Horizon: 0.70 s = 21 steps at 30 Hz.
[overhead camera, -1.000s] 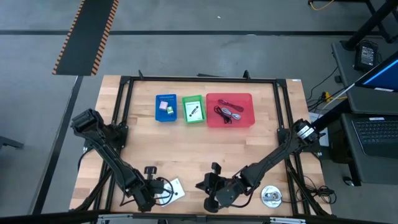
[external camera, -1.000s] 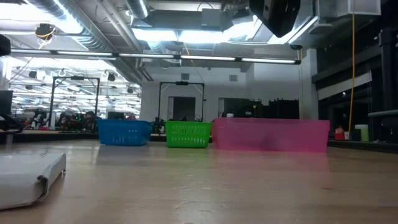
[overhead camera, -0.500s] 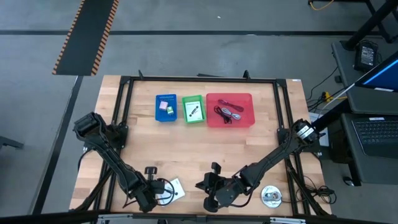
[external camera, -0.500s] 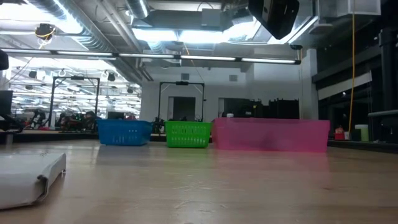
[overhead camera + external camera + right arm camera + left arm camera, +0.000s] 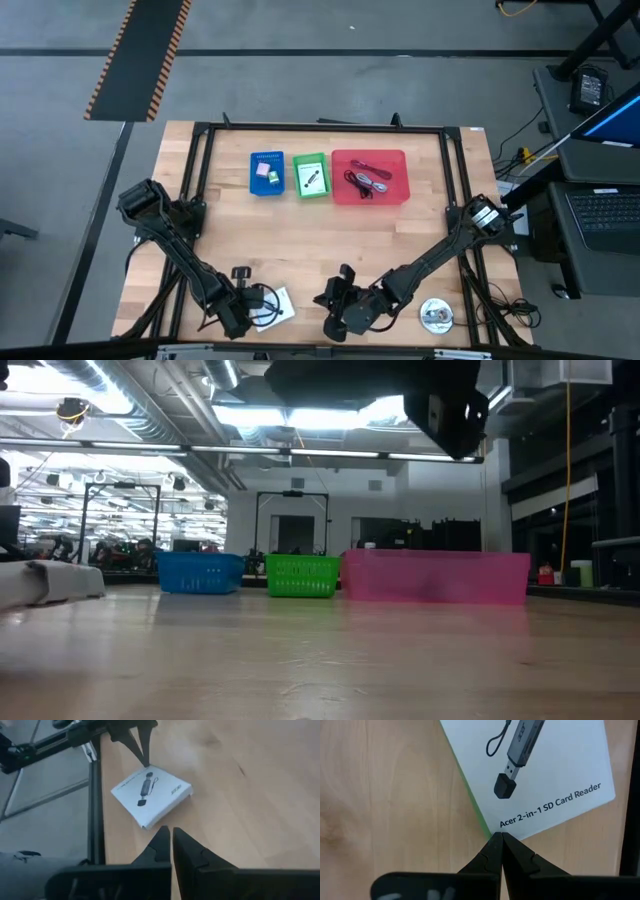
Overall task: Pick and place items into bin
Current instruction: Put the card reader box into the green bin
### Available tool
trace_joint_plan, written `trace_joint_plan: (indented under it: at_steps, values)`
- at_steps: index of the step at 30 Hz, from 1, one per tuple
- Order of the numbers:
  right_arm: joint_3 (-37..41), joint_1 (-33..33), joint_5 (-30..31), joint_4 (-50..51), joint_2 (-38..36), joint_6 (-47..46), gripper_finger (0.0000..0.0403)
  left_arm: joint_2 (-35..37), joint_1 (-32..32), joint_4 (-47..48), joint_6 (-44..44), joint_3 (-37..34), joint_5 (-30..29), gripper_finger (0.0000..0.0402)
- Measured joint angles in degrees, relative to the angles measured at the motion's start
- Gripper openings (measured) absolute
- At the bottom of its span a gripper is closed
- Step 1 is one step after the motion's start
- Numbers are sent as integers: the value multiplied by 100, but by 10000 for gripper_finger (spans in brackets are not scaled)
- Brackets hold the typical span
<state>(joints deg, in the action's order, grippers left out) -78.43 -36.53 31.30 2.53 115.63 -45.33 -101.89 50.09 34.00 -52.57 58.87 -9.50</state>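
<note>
The item here is a flat white box (image 5: 150,795) printed "Acer 2-in-1 SD Card Reader" (image 5: 540,765). It lies near the table's front edge (image 5: 276,306). In the low view its end (image 5: 55,580) stands raised off the wood. My left gripper (image 5: 501,836) is shut, pointing steeply down with its tips at one corner of the box. My right gripper (image 5: 170,831) is shut and hovers just off the box's opposite side, touching nothing. Small items and cable loops lie in the far bins. My left gripper's shut fingertips (image 5: 145,761) meet the box at one corner (image 5: 502,829), coming from above and pointing steeply down. Nothing is between the fingers. The box's opposite end is tipped up off the table.
Blue (image 5: 267,173), green (image 5: 310,176) and red (image 5: 369,177) bins stand in a row at the far side. A round disc (image 5: 435,315) lies at the front right. A black frame rail (image 5: 97,795) runs beside the box. Bare wood lies between the box and the bins.
My left gripper has come down onto the box's corner, still shut. In the low view the box's end has tipped up from lying flat on the wood, and in the high view the box has shifted slightly left.
</note>
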Motion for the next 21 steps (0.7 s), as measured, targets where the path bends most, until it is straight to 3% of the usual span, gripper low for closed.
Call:
trace_joint_plan:
  at_steps: [3,7,13,21]
  values:
    - [0,82,-239,-26,61,-342,2,-2,0,-2,61,-4,-2,3]
    - [0,251,-1023,-399,186,-556,9,-7,1,0,65,-7,-8,3]
    - [0,488,-2122,-1015,428,-852,54,-13,4,-2,80,-11,-68,3]
    - [0,656,-2239,-1185,468,-998,130,-17,13,2,128,-15,-89,3]
